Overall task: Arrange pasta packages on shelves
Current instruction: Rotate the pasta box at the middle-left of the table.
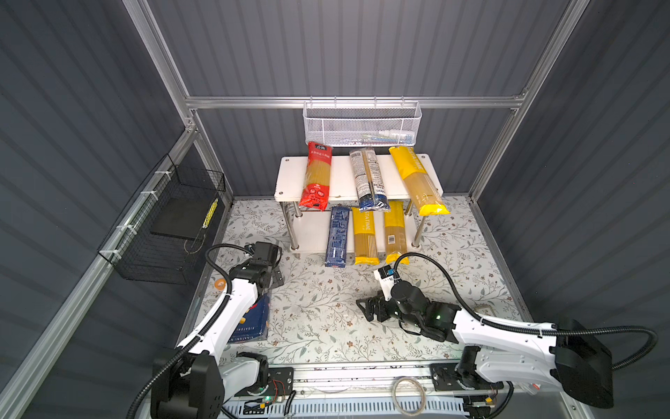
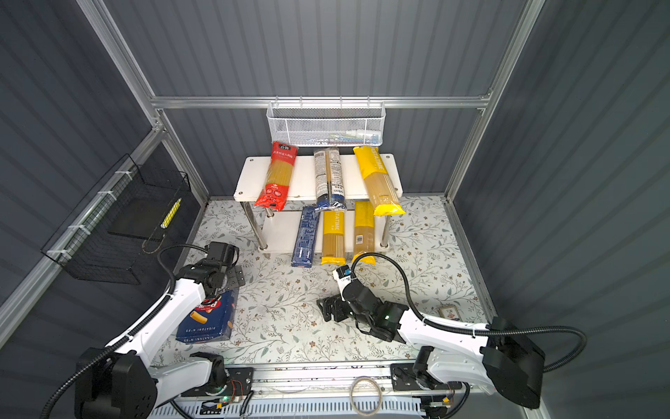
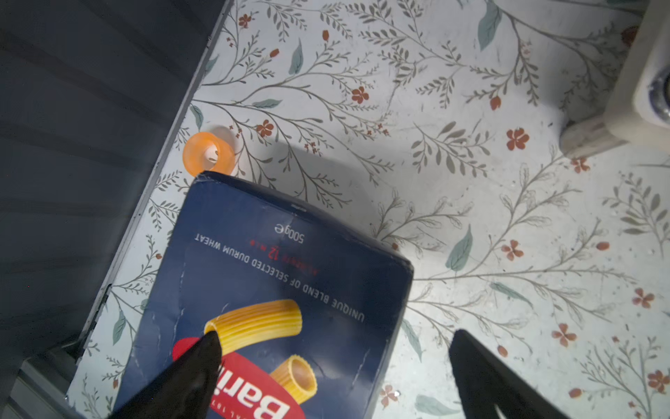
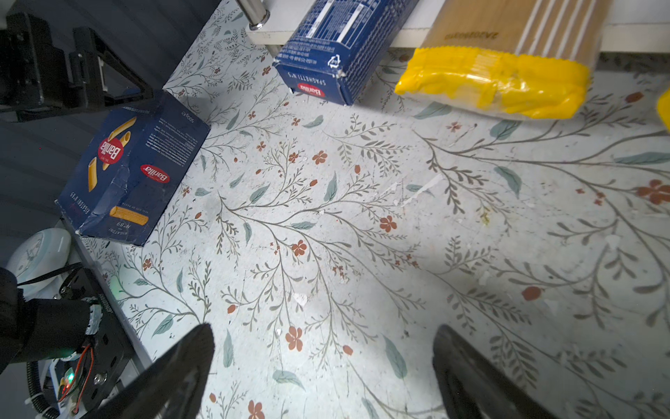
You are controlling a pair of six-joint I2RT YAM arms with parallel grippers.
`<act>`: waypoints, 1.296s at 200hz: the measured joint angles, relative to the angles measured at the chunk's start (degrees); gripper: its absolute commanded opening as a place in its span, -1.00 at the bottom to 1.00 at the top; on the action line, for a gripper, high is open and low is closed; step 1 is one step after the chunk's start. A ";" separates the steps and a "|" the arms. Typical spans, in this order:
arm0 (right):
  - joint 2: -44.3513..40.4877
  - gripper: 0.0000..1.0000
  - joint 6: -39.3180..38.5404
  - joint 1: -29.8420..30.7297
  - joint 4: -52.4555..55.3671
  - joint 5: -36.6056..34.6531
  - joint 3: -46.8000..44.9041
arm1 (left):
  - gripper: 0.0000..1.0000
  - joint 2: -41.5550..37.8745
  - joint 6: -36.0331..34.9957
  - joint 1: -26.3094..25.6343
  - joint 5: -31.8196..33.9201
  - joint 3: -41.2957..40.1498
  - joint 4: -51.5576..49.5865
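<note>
The shelves stand at the back of the floral table. On the top board lie a red pack, a clear and dark-blue pack and a yellow bag. The lower board holds a narrow dark-blue box and two yellow bags. A wider blue Barilla box lies on the table at the left. My left gripper hangs open over it, one finger above its face and one beside its edge. My right gripper is open over bare table, holding nothing.
A white mesh basket hangs on the back rail above the shelves. A black wire basket hangs on the left wall. An orange tape roll lies by the left wall next to the Barilla box. A small card lies at the right.
</note>
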State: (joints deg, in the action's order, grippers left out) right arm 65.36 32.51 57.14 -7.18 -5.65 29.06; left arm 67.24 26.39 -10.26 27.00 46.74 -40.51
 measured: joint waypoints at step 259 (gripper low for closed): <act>0.79 0.96 -2.16 -2.47 0.00 9.77 1.49 | 0.99 0.26 1.07 24.59 -23.15 -12.63 28.00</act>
State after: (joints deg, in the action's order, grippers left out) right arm 66.15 30.35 54.68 -7.18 4.12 30.55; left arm 67.51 27.46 14.33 3.86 34.11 -12.51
